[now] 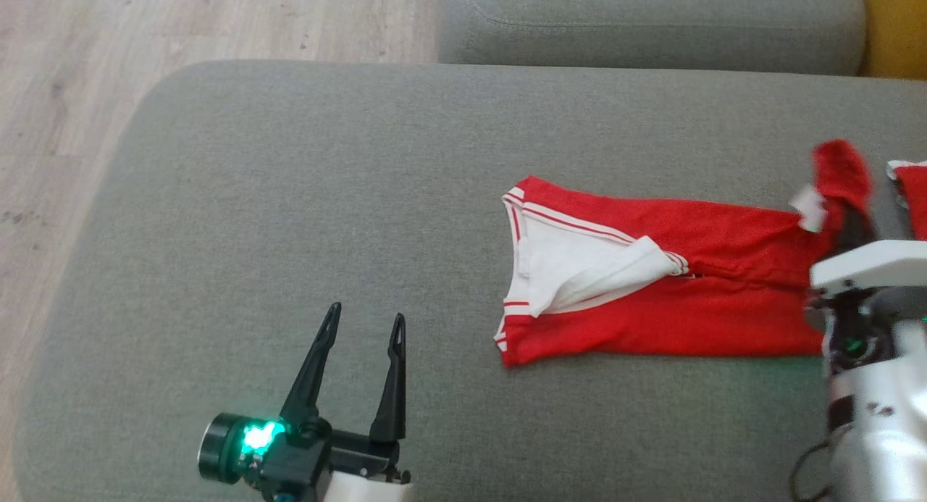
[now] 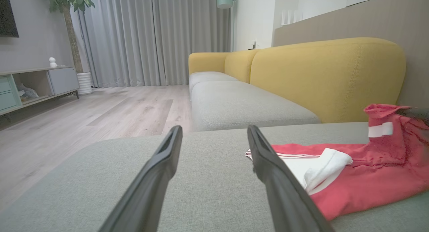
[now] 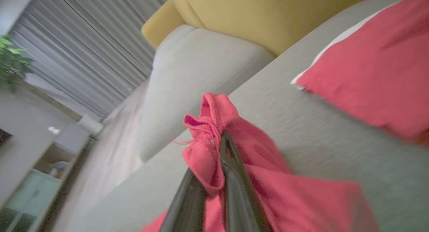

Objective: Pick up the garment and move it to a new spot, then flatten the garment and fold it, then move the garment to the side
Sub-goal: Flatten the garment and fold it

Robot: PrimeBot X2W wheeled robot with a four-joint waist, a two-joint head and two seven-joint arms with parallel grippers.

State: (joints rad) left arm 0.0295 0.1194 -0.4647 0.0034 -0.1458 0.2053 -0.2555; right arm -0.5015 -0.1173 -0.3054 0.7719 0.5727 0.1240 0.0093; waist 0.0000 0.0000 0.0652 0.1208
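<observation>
Right jaws closed, pinching garment (image 3: pixel 214 111) edge

The right gripper (image 3: pixel 214 148), dark fingers pressed together, pinches a bunched fold of the red fabric garment (image 3: pixel 264 155) above the grey woven sofa seat (image 3: pixel 321 141).

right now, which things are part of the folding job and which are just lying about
Job: red white-trimmed fabric garment, pinched by shut right gripper; open left gripper; grey fabric sofa cushion.
Lying about: separate red cloth, yellow upholstered sofa back, green potted plant.
</observation>
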